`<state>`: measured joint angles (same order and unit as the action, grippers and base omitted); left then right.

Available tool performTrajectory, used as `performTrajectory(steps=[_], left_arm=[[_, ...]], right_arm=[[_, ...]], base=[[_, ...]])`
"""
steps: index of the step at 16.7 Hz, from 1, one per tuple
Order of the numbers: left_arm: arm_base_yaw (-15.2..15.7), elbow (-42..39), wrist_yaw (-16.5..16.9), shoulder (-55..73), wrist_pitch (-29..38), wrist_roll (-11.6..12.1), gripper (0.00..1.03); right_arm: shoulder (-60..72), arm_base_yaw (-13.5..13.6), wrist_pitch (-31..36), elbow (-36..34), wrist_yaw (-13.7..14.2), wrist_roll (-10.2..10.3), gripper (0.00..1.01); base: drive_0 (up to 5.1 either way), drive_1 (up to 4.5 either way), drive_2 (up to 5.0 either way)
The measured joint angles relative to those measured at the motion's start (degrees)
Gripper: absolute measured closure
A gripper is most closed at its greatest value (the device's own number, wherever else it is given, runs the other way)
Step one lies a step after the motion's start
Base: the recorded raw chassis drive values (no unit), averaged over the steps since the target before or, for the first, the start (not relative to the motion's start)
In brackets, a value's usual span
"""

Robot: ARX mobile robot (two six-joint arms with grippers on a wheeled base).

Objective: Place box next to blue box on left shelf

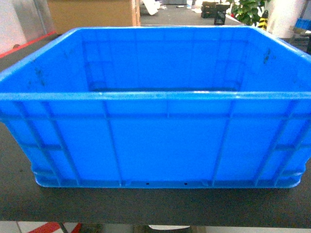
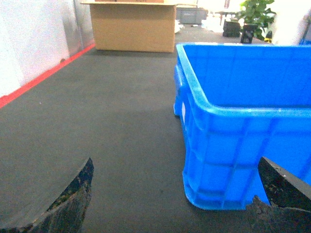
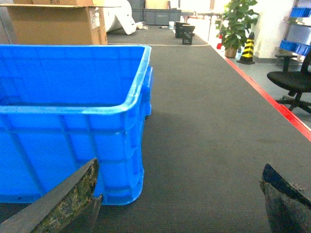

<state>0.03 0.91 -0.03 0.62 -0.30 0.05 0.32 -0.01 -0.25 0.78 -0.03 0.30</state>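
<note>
The box [image 1: 155,141] is a large bright blue ribbed crate, empty, standing on a dark mat [image 1: 146,206] and filling the head view. My left gripper [image 2: 176,194] is open just outside the box's [image 2: 233,160] left near corner; its right finger [image 2: 282,187] overlaps the front wall in the picture. My right gripper [image 3: 180,194] is open outside the box's [image 3: 73,141] right near corner, with its left finger [image 3: 73,196] in front of the wall. Neither gripper holds anything. The left shelf and the other blue box are out of view. No gripper shows in the head view.
A cardboard carton [image 2: 133,26] stands far behind the box. A red stripe [image 2: 43,75] edges the mat on the left, another [image 3: 272,102] on the right. Beyond the right stripe are a potted plant [image 3: 238,24], a striped cone [image 3: 248,46] and an office chair [image 3: 294,82].
</note>
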Motion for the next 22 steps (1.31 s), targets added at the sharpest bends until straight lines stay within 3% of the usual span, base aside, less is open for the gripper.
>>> performTrajectory(steps=[22], left_arm=[[0.0,0.0,0.0,0.0,0.0,0.0,0.05]], right_arm=[[0.0,0.0,0.0,0.0,0.0,0.0,0.03]], base=[[0.0,0.00,0.0]])
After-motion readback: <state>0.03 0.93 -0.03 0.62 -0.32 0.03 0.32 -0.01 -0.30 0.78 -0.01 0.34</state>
